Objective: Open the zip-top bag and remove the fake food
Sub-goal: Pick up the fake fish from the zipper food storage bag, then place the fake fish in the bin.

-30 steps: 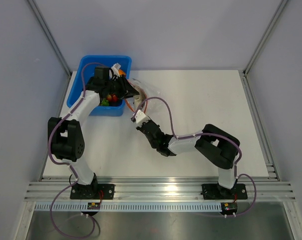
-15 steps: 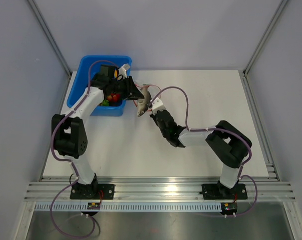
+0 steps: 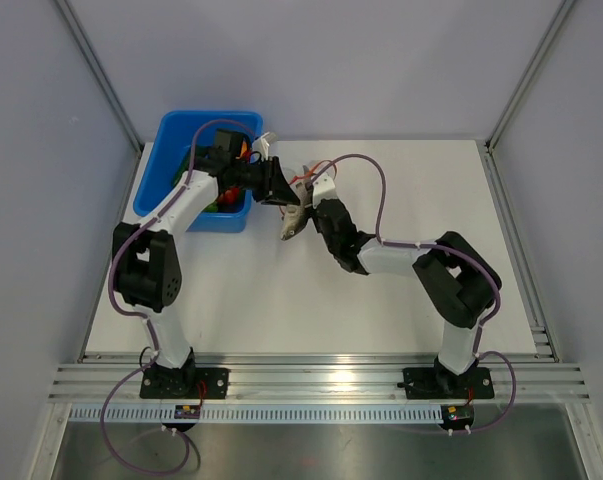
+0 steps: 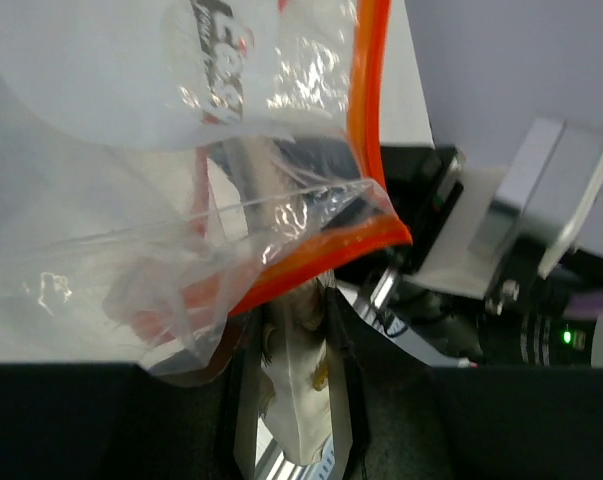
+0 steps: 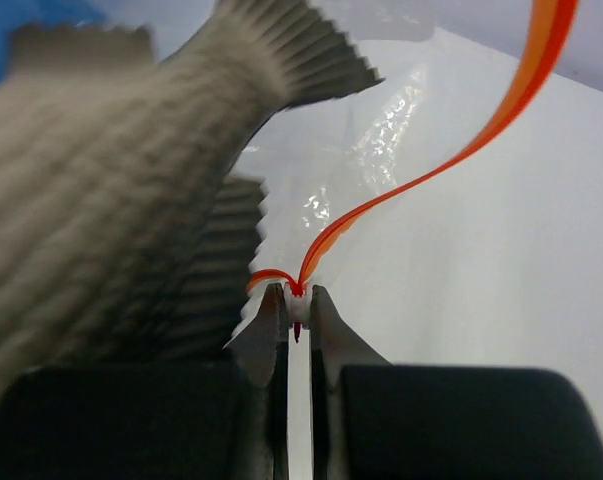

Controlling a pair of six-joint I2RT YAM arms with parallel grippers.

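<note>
Clear zip-top bag, orange zip strip, over the left hand around a pale fake fish.

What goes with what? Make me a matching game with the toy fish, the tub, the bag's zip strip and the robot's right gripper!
Things:
1. toy fish
2. tub
3. zip strip
4. right gripper

Match each to:
A. blue
B. pinched shut on the zip strip
C. grey
D. orange

Pairs: 1-C, 2-A, 3-D, 4-B
</note>
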